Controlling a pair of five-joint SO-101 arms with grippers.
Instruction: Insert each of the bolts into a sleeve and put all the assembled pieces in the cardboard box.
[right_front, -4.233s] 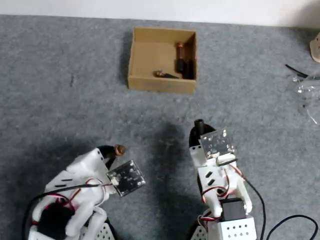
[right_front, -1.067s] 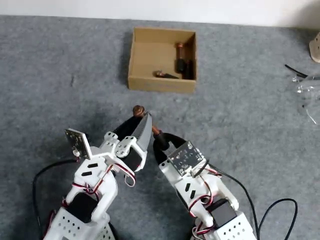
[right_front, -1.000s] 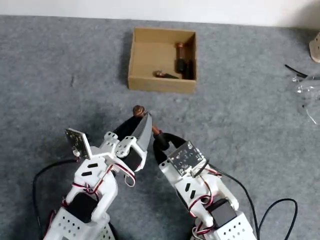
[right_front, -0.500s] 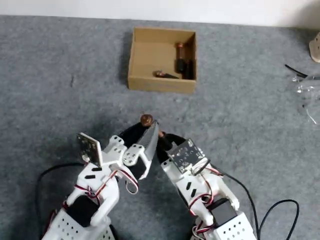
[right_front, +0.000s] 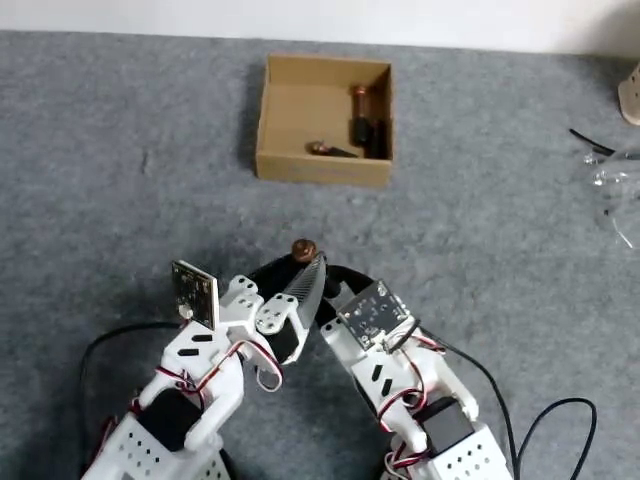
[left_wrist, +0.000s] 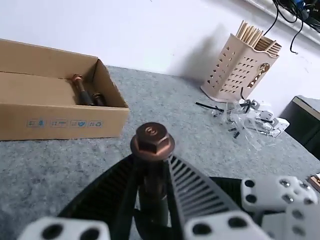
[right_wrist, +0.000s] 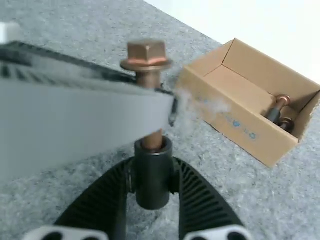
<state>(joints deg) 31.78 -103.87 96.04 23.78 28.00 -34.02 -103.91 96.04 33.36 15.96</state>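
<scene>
My left gripper (left_wrist: 152, 167) is shut on the shank of a copper hex-head bolt (left_wrist: 152, 145), held upright. My right gripper (right_wrist: 152, 182) is shut on a black sleeve (right_wrist: 151, 172), also upright, directly under the bolt (right_wrist: 146, 57). The bolt's lower end sits in the sleeve's mouth. From above, both grippers meet at the table's near middle, with the bolt head (right_front: 303, 249) on top. The cardboard box (right_front: 320, 170) stands farther back and holds assembled pieces (right_front: 362, 115).
A beige perforated holder (left_wrist: 245, 67) with sticks stands at the far right. Clear plastic bits and black wires (right_front: 610, 170) lie near it. Grey carpet lies bare between the grippers and the box (right_wrist: 235, 122).
The left arm has swung right and back toward the right gripper, bringing the bolt over the sleeve. The right gripper has shifted left.
</scene>
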